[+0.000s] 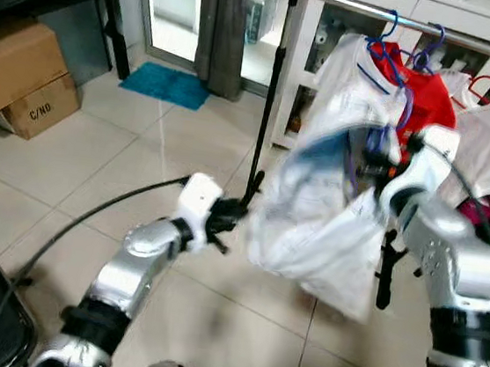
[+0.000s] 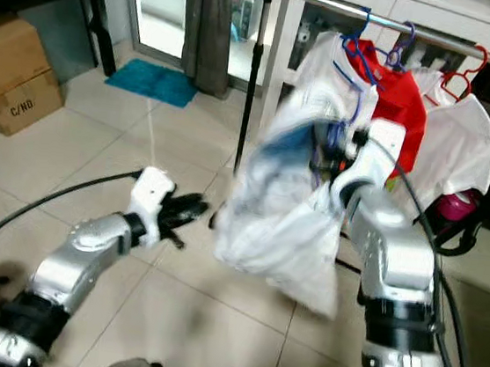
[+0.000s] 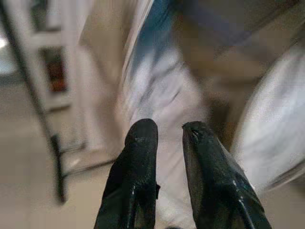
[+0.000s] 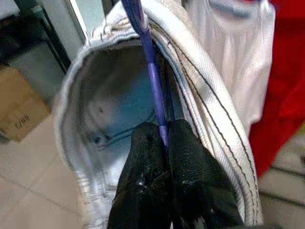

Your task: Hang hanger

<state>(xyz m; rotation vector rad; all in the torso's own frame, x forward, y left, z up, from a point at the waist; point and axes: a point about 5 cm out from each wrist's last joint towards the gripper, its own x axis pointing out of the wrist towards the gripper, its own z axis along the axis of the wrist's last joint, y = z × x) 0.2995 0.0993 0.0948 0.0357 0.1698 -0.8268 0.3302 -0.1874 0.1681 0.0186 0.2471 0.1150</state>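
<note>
**Right gripper holding hanger with white garment below the clothes rail**

The right gripper [image 4: 164, 131] is clamping its two black fingers together on the thin purple plastic hanger [image 4: 151, 71], whose stem is running lengthwise away from the fingertips through the neck opening of a white fabric garment with a blue inner patch [image 1: 321, 219]. The garment is hanging blurred, its long axis roughly vertical, with its lower hem tilting toward the robot's left. It is sitting in front of and below the horizontal silver metal clothes rail [image 1: 371, 7], just beside the clothes already on the rail: a red shirt on a purple hanger [image 1: 427, 98] and a white shirt on a red hanger [image 1: 489, 140].

The left gripper [image 3: 167, 131] is holding nothing, its fingers standing slightly apart, near the garment's lower left edge.

The black upright stand pole [image 1: 272, 89] is standing just left of the garment. Open tiled floor [image 1: 142, 154] is lying to the robot's left; brown cardboard boxes [image 1: 19, 69] are sitting well apart at the far left.
</note>
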